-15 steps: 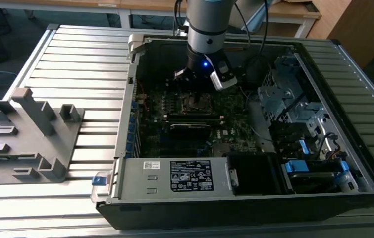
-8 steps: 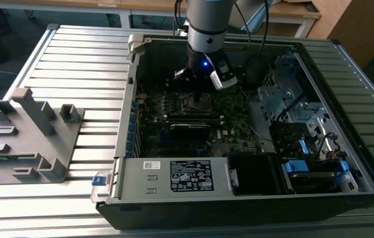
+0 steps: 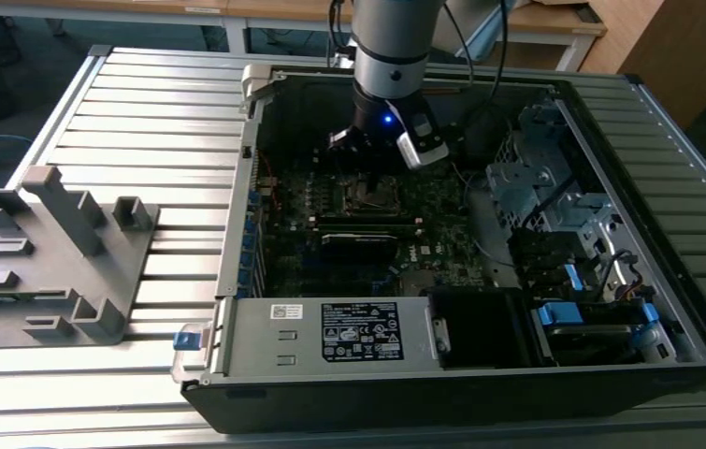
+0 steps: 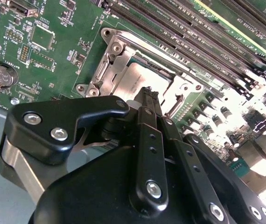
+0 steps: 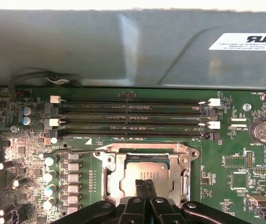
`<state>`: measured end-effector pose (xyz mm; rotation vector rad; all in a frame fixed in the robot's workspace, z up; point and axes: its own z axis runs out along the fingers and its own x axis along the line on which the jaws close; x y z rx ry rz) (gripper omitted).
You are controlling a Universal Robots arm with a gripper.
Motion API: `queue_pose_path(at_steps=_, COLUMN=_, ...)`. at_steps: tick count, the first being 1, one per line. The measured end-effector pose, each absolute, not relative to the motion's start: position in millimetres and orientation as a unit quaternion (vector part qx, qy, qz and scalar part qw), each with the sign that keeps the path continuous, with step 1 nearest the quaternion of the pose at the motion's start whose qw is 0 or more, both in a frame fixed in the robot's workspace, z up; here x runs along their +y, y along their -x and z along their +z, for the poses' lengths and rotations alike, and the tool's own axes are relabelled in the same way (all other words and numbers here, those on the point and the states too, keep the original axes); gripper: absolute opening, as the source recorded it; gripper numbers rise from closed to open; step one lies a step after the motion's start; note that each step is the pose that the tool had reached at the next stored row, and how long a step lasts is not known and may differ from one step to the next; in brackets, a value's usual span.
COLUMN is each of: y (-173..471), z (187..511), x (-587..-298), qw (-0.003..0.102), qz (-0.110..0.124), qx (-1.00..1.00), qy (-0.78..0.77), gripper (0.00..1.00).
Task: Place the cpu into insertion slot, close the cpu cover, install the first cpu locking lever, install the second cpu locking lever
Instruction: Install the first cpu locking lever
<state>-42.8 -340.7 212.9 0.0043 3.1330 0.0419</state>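
Observation:
The cpu (image 5: 144, 171) lies flat in the insertion slot (image 5: 185, 155), its grey metal top showing in both wrist views (image 4: 140, 74). The cpu cover (image 5: 116, 173) is down around it, a silver frame (image 4: 119, 58) with the chip in its window. My gripper (image 5: 147, 183) is shut, with the black fingertips together right over the chip's near edge and nothing between them; the second wrist view shows the same (image 4: 148, 92). A thin wire locking lever (image 5: 70, 151) runs along one side of the socket. In the exterior view the gripper (image 3: 375, 159) hovers over the socket (image 3: 371, 194).
The motherboard sits inside an open computer case (image 3: 240, 281). Memory slots (image 5: 133, 116) run beside the socket under the case wall (image 5: 123, 46). Capacitors (image 5: 49, 175) and a coin battery (image 5: 262, 131) flank it. A grey fixture (image 3: 53, 262) stands on the exterior view's left.

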Motion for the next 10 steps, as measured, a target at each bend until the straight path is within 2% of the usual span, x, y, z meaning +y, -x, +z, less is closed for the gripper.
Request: queue_pose_path(at_steps=10, y=42.8, z=222.1, x=-340.7, qw=0.004, qz=0.013, qx=1.0, qy=-0.001, gripper=0.11)
